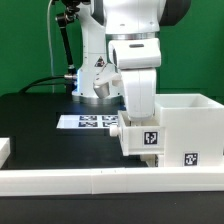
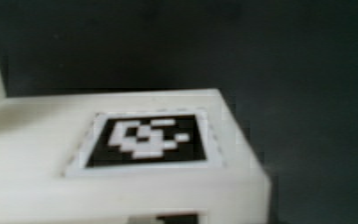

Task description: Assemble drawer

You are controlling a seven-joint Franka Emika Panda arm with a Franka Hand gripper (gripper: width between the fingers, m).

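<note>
The drawer (image 1: 142, 142), a low white tray-box with a square tag on its front, stands against the left side of the taller white box (image 1: 190, 120) in the exterior view. My gripper (image 1: 137, 122) hangs straight down onto the drawer's top, and its fingertips are hidden behind the hand and the drawer. In the wrist view the drawer (image 2: 131, 190) fills the lower left of the picture very close up and blurred. A tagged face points at the camera, and no fingers show.
The marker board (image 1: 92, 122) lies flat on the black table behind the drawer. Long white rails (image 1: 100, 182) run along the table's front edge. The robot base (image 1: 95, 80) and cables stand at the back.
</note>
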